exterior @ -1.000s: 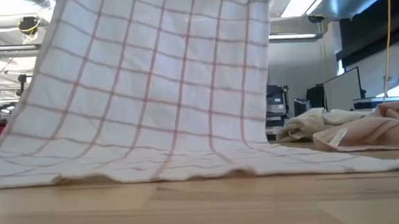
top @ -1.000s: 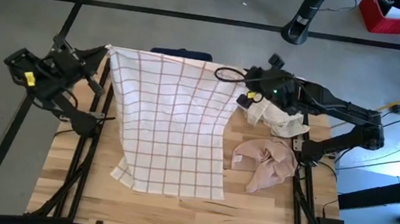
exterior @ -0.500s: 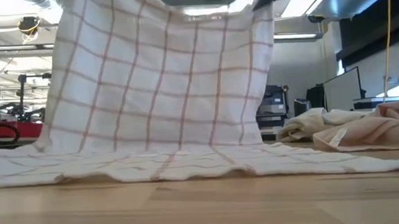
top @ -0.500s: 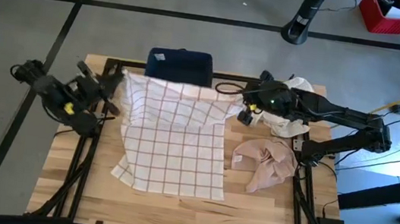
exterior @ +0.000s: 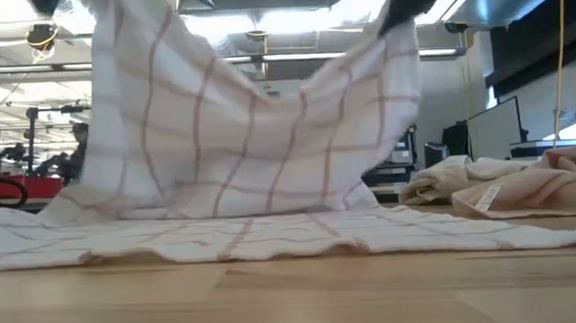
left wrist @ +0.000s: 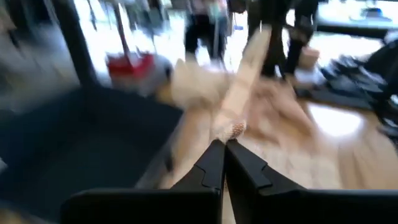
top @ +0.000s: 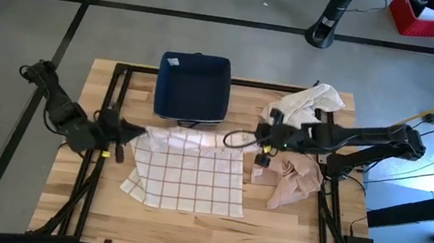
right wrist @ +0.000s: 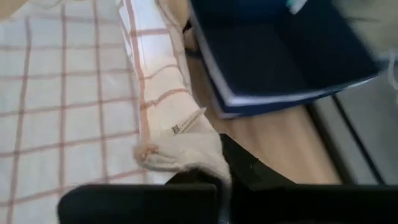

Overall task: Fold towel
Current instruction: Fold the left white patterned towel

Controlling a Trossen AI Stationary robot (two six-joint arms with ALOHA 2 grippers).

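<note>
Towel lies across the table's middle, its near part flat toward the front edge, its far edge lifted between the two grippers. Left gripper pinches the far left corner, right gripper the far right one. Bin sits at the back edge, just behind the towel. Right of the towel, one cloth lies near the right edge, another at the back right corner.
</note>
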